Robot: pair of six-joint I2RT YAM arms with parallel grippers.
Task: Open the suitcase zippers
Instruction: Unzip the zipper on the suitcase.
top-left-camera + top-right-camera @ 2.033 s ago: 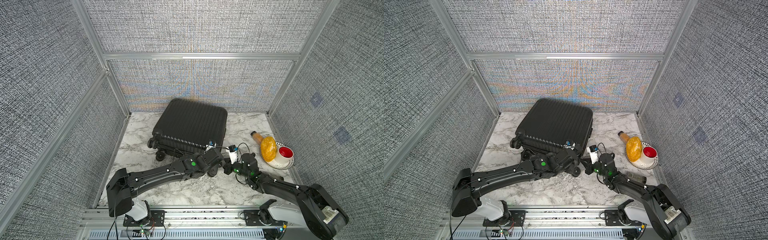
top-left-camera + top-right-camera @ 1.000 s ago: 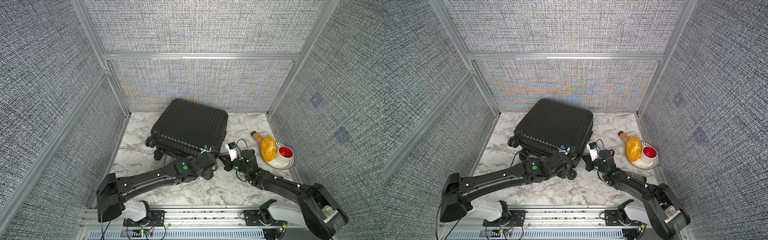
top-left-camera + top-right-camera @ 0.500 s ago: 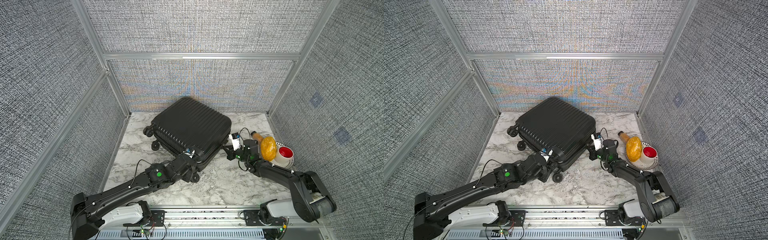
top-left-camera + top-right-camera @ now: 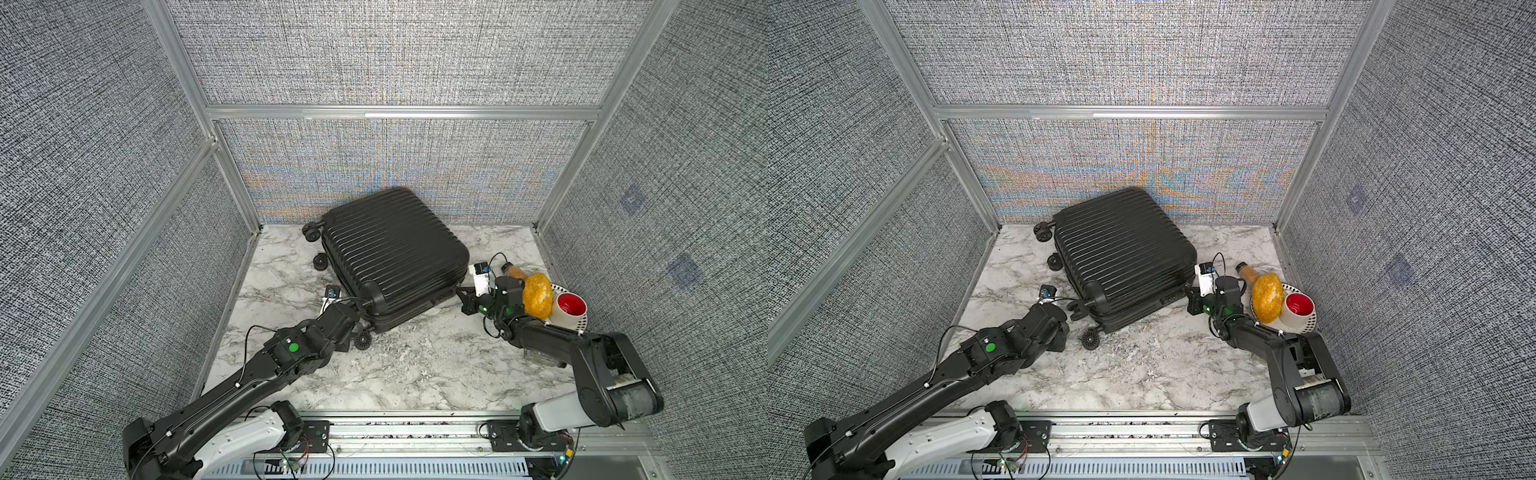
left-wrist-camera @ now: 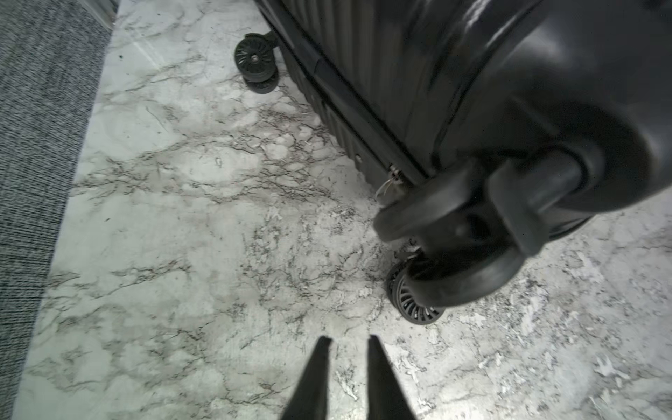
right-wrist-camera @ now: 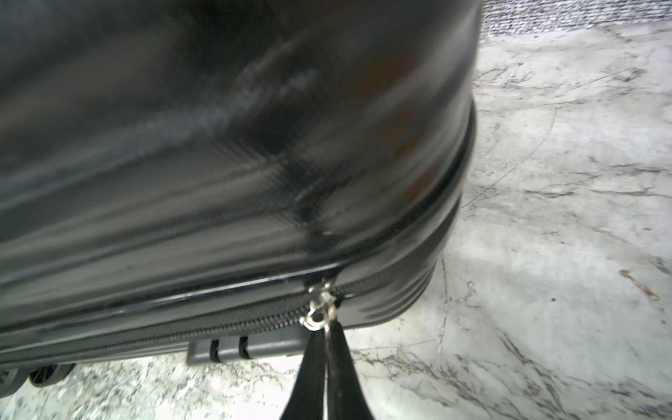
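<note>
- Right wrist view: right gripper [image 6: 326,340] is clamped on the silver pull of the zippers [image 6: 320,309] at a suitcase corner.
- Left gripper [image 5: 345,349], jaws nearly together and empty, sits just beside a wheel [image 5: 414,302].
- Suitcase [image 4: 390,253], black and ribbed, lies flat near the tabletop's [image 4: 415,365] rear edge.

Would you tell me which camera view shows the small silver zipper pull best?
The right wrist view: the small silver zipper pull sits close up on the black zipper track, pinched by the right tool. The left wrist view shows another, small and blurred. In both top views it is too small to see.
</note>
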